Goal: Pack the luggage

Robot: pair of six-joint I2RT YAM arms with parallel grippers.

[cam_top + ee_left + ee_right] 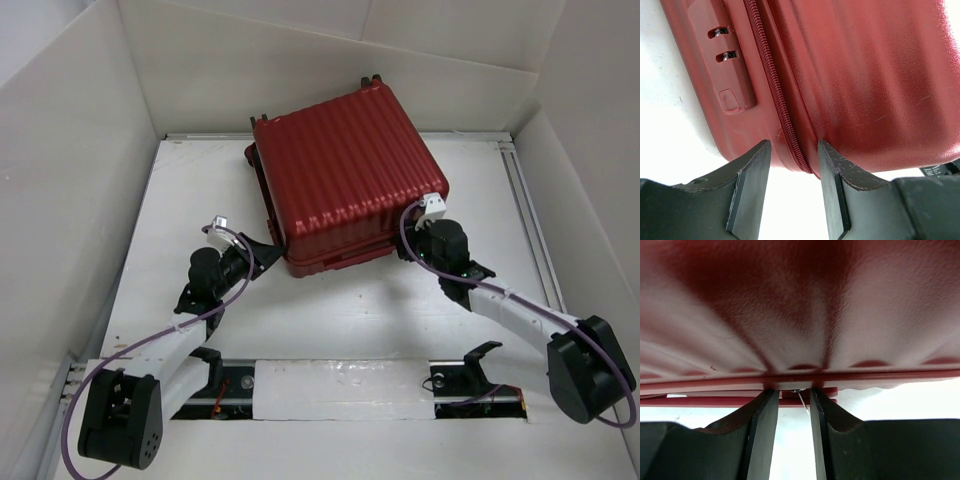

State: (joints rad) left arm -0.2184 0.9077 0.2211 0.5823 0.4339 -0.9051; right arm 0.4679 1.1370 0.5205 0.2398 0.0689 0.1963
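The red ribbed luggage [350,180] lies flat and closed on the white table, wheels toward the back. My left gripper [268,252] is at its front left corner. In the left wrist view the luggage [865,85] fills the frame, and my left gripper [792,147] stands open with its tips against the shell, either side of the zipper [775,90]. My right gripper [408,250] is at the front right corner. In the right wrist view, under the luggage [800,305], my right gripper [791,392] shows a narrow gap at the seam. A small metal bit sits between its tips.
White walls [70,200] box in the table on the left, back and right. A combination lock [722,45] sits on the luggage's side beside the zipper. A white rail with dark clamps [340,385] runs along the near edge between the arm bases.
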